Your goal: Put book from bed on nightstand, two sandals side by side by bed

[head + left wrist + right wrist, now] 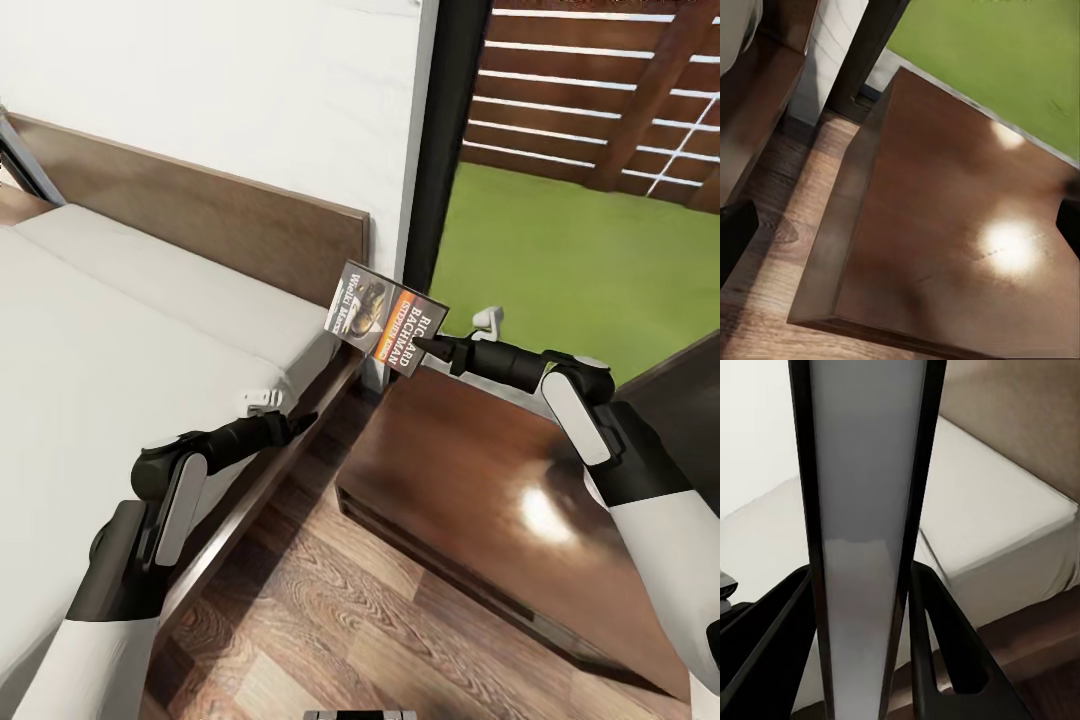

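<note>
Book [388,317] is off the bed [100,330] and clamped in the right hand [425,346], held by one edge and tilted, in the air above the far corner of the nightstand [470,470], close to the bed's headboard. In the right wrist view the book's edge [862,540] runs between the two dark fingers [945,637], both pressed on it. Left hand [300,420] hangs empty between the bed frame and the nightstand; can't tell how wide it is. Judgement: book leg about half done, it still needs lowering and releasing on the nightstand top. Sandals step untouched as far as these views go.
</note>
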Controlling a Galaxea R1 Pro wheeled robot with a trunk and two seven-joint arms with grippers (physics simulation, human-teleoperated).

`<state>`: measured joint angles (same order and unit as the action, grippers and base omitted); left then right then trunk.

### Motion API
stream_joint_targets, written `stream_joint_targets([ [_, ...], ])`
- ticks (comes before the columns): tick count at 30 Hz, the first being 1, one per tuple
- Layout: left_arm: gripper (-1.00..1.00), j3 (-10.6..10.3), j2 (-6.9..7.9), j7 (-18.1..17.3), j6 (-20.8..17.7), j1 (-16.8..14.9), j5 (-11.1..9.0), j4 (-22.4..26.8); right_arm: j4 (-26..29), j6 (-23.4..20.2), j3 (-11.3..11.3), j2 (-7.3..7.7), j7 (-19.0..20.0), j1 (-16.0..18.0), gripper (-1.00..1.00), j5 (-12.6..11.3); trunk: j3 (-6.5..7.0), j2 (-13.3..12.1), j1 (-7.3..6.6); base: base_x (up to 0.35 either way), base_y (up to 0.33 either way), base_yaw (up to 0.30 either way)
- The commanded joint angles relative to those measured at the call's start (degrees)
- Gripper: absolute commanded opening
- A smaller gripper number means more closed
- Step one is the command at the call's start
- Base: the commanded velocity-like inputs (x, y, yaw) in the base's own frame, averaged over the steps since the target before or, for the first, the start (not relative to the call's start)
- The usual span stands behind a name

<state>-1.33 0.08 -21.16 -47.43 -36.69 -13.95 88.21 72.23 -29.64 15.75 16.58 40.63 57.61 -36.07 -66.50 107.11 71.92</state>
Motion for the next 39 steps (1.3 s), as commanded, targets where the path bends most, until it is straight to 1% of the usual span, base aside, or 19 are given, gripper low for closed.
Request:
stream_joint_targets([
  [1, 1.00, 0.01, 0.01, -0.11, -0.29, -0.04, -0.03, 0.03, 0.02, -0.42, 0.07, 0.05, -0.11, 0.04, -1.00, -0.58, -0.12, 0.43, 0.21, -0.053, 0.000, 0.000],
  [21, 1.00, 0.01, 0.01, -0.11, -0.29, -0.05, -0.03, 0.03, 0.02, -0.43, 0.07, 0.06, -0.02, 0.04, -1.00, -0.58, -1.85, 8.45, 4.60, -0.005, 0.000, 0.000],
  [39, 1.00, 0.01, 0.01, -0.11, -0.29, -0.04, -0.03, 0.03, 0.02, -0.42, 0.07, 0.04, -0.09, 0.04, -1.00, -0.58, -3.40, 15.67, 8.56, -0.051, 0.000, 0.000],
])
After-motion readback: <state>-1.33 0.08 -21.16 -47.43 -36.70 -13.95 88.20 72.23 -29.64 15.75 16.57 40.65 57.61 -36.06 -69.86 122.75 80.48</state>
